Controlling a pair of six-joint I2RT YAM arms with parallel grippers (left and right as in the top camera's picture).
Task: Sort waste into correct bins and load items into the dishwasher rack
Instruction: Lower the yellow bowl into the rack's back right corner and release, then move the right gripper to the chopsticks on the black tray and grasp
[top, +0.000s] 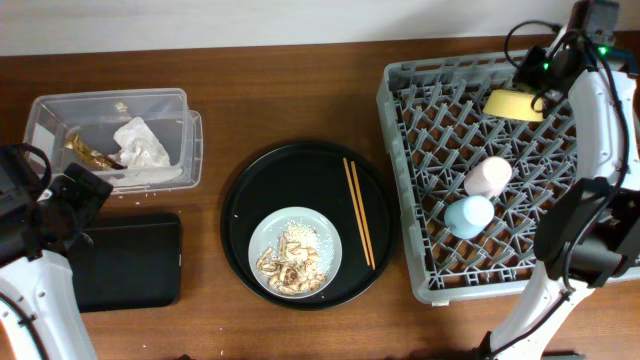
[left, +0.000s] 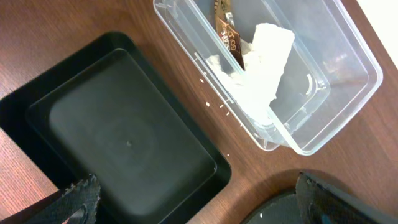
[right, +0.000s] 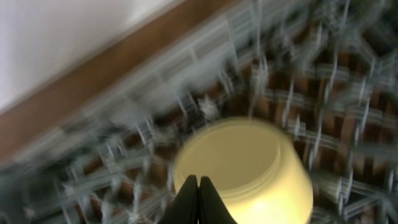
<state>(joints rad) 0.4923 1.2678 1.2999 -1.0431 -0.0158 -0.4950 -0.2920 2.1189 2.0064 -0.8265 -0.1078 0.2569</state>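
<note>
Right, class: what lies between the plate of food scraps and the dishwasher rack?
A pair of wooden chopsticks, lying on the round black tray between plate and dishwasher rack, seen in the overhead view.

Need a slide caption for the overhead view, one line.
Yellow bowl, pink cup and blue cup in the dishwasher rack; food scraps on the plate; napkin in tub.

The surface (top: 300, 90) is seen as brown wood with a fine grain and a soft sheen. The tub (left: 323, 43) is made of clear, glossy plastic. The napkin (left: 264, 56) in it is crumpled white paper, and the wrapper (left: 227, 34) is shiny, like foil. The rectangular black tray (left: 124, 137) is smooth, matt plastic. The rack (top: 398, 190) is grey plastic. The yellow bowl (right: 249, 168) is smooth, with a faint shine. The chopsticks (top: 359, 212) are pale wood.
</note>
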